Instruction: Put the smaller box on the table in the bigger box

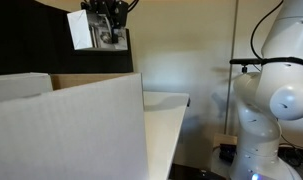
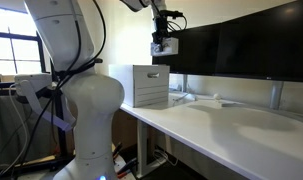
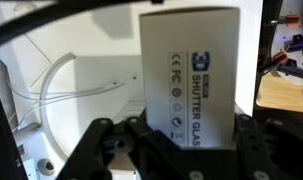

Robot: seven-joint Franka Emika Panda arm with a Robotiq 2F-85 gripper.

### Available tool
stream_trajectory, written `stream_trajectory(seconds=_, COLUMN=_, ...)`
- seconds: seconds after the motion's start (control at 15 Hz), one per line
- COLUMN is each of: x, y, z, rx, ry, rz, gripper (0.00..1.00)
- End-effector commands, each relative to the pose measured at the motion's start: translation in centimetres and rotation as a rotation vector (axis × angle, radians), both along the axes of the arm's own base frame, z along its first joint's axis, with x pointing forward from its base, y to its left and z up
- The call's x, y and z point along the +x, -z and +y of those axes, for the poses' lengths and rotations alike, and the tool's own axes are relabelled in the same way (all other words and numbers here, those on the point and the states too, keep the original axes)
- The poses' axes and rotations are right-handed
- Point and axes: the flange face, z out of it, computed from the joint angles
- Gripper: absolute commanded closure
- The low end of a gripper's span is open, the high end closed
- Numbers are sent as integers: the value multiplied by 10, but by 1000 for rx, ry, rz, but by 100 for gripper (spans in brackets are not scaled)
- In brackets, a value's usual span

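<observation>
Wrist view: small box [image 3: 189,75] fills the near field, narrow printed side toward the lens and lettering running sideways. It lies lengthwise between the gripper's [image 3: 191,138] dark fingers [image 3: 141,135], which enter from 6 o'clock and pinch its lower end. The jaws are closed on the carton across its thin side, probably because that is the only span they can bridge.

Position: the small box [image 1: 83,30] hangs in the air, clear of everything. In both exterior views it sits high, at about 12 o'clock over the big box [image 1: 71,130], well above the rim. The height looks chosen to clear the tall walls before lowering.

The big box [image 2: 149,85] stands on the table [image 2: 231,125] at the end nearer the arm's base [image 2: 81,100], top open.

Beyond: dark monitors [image 2: 241,50] at the table's rear. A white cable [image 3: 81,85] lies on a pale surface beneath the carton. Cannot tell whether that surface is the box floor or the tabletop.

Judgement: transport is nearly done. Descent and release remain.
</observation>
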Motion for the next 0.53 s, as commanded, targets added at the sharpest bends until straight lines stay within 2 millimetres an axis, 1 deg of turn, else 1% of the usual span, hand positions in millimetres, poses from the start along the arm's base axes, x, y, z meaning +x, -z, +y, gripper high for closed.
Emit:
stream_trajectory(seconds=0.0, x=2, y=-1, z=-2, rx=11, ry=23, rz=-1, gripper=66)
stream_trajectory(seconds=0.33, x=3, y=2, z=9, rx=23, ry=74, rz=-5, gripper=66)
stream_trajectory(seconds=0.47, x=3, y=5, z=22, rx=25, ry=101, rz=-2, gripper=66)
